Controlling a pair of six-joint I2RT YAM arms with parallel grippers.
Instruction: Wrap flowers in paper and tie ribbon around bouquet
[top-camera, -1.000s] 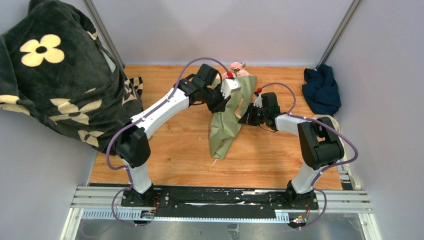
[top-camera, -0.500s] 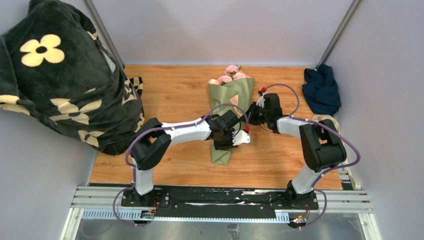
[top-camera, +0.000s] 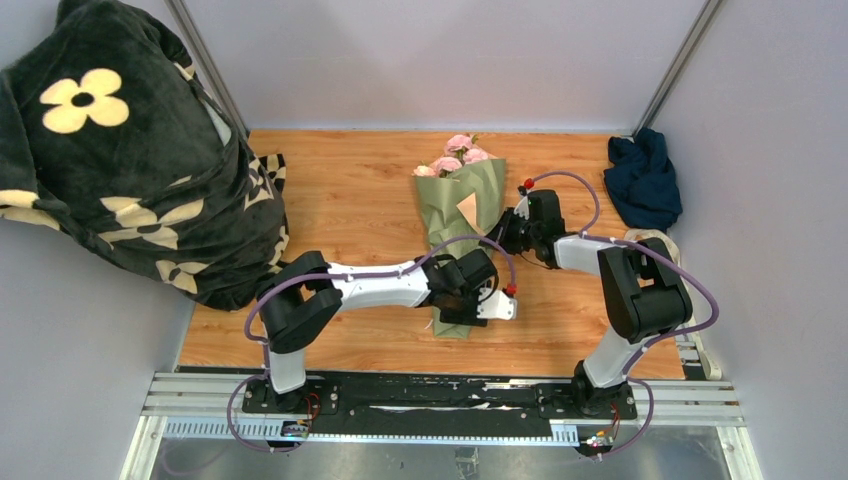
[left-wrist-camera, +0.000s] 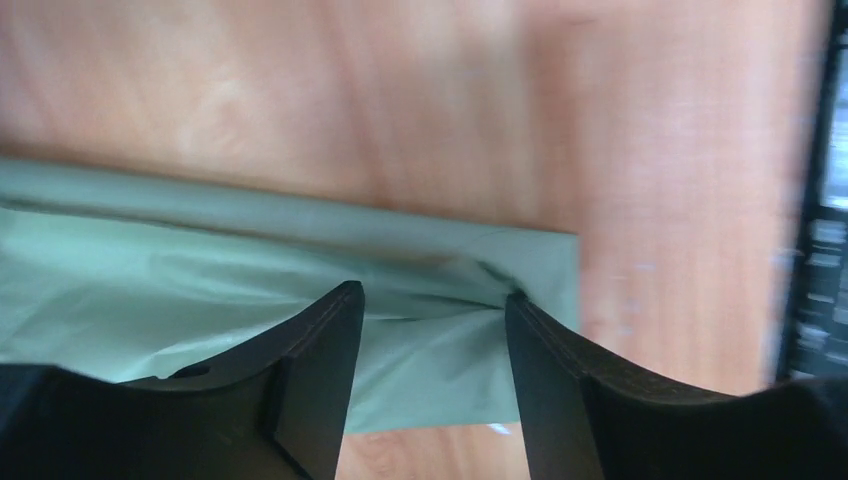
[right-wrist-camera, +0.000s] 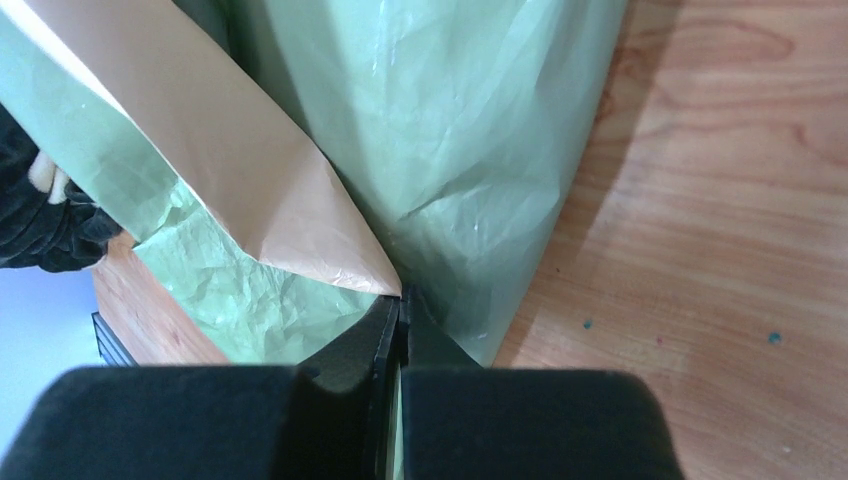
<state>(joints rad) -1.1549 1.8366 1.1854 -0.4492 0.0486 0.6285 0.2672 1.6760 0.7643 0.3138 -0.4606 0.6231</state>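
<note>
My left claw (left-wrist-camera: 430, 300) is opening at the bouquet's (top-camera: 460, 215) narrow tip, its jaws standing apart with the paper (right-wrist-camera: 450, 150) loose between them. A second ago it was nearly shut up by the flowers (top-camera: 447, 162). Since then it has been travelling down the cone, which is now lying straighter on the surface (top-camera: 340, 190). My right claw (right-wrist-camera: 400, 303) is staying pinched on the paper's edge mid-cone. Wrapping looks done, and tying is coming next.

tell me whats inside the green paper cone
Pink flowers stick out of the far open end of the paper, near its tan inner flap. The stems are covered by the paper and cannot be seen.
</note>
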